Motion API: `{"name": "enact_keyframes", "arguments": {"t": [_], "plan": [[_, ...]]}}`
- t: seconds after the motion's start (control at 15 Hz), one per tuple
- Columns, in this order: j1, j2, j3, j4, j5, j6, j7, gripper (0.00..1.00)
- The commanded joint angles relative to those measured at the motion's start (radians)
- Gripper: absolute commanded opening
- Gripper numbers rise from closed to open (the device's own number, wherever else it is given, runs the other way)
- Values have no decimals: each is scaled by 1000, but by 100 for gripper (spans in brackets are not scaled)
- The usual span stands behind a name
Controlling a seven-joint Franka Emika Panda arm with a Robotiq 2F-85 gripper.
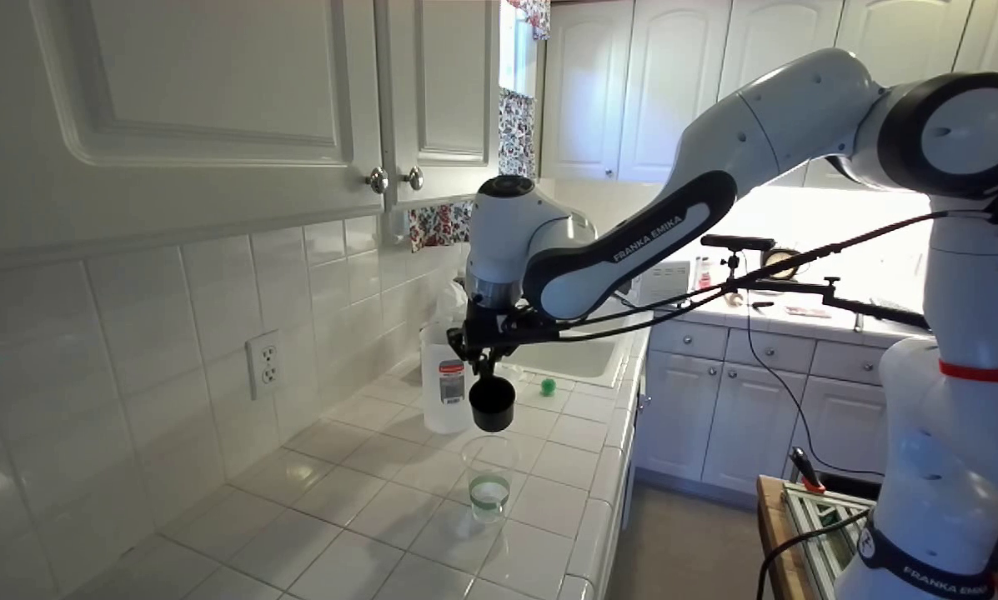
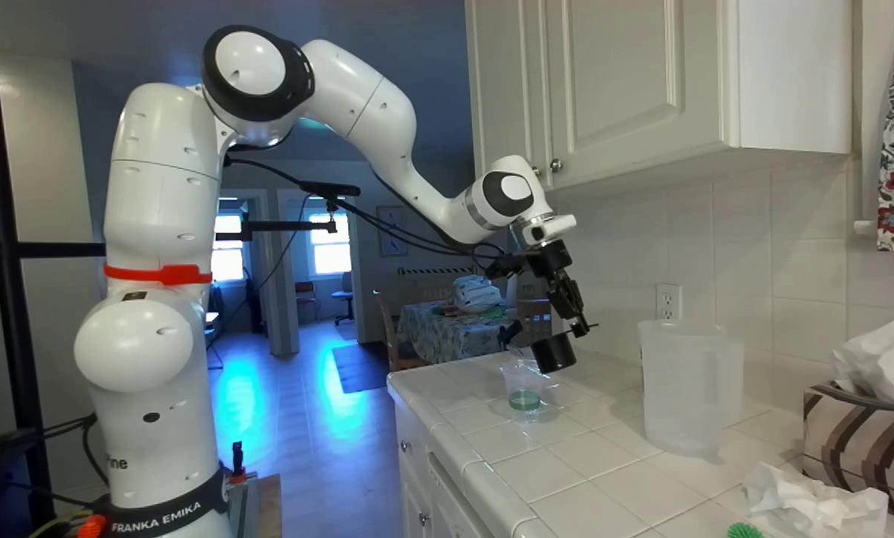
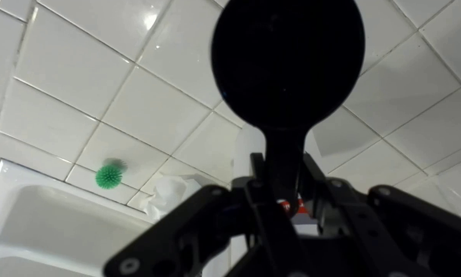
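My gripper [image 3: 284,165] is shut on the handle of a black scoop [image 3: 288,65]. In both exterior views the gripper [image 1: 483,365] [image 2: 579,326] points down and holds the scoop [image 1: 492,406] [image 2: 553,353] in the air over the tiled counter, somewhat tilted. A clear plastic cup [image 1: 488,493] with a green band near its base stands upright on the counter, below the scoop; it also shows in an exterior view [image 2: 525,388]. A translucent white jug [image 1: 446,392] [image 2: 682,396] with a red and grey label stands nearby, partly hidden behind the jaws in the wrist view.
A green spiky ball [image 1: 548,387] [image 3: 109,177] lies near the sink [image 1: 569,358] [image 3: 61,215]. A crumpled tissue [image 2: 816,501] [image 3: 170,192] and a striped tissue box [image 2: 861,448] are beside the jug. White cabinets [image 1: 198,92] [image 2: 626,90] hang over the counter. The tiled wall has an outlet [image 1: 263,364].
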Motion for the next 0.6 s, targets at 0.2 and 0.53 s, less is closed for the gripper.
{"name": "enact_keyframes", "arguments": {"t": [0.2,0.53], "plan": [[19,-17,19,12,-118,-58,75,6],[24,-19,36,11,-193,-85,109,6]]}}
